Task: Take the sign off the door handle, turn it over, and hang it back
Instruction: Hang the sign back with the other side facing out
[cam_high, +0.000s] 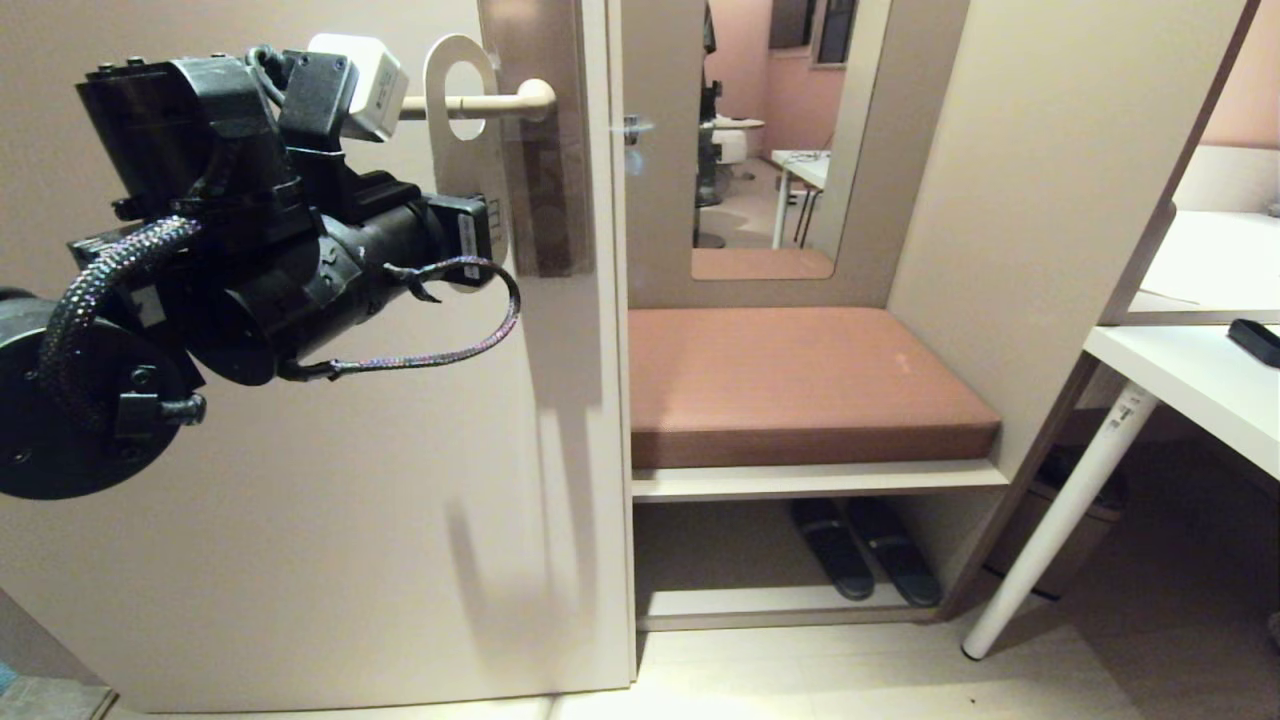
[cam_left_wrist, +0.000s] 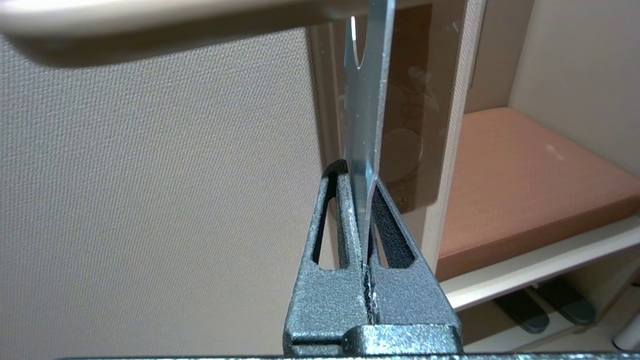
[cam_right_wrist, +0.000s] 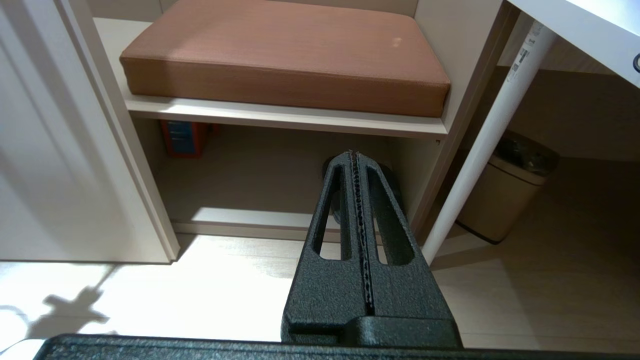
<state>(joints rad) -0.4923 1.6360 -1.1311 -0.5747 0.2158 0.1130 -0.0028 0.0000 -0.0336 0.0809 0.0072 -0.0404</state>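
While the left gripper (cam_left_wrist: 365, 200) pinches the flat white card sign (cam_high: 462, 150) at its lower end, the oval hole rings the slim beige lever handle (cam_high: 500, 101); advise sliding it squarely along the lever, untwisted

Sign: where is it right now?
Head view, upper left: the sign hangs on the door handle, the lever through its oval hole, beside the brown-grey plate. The left gripper is shut on its lower end.
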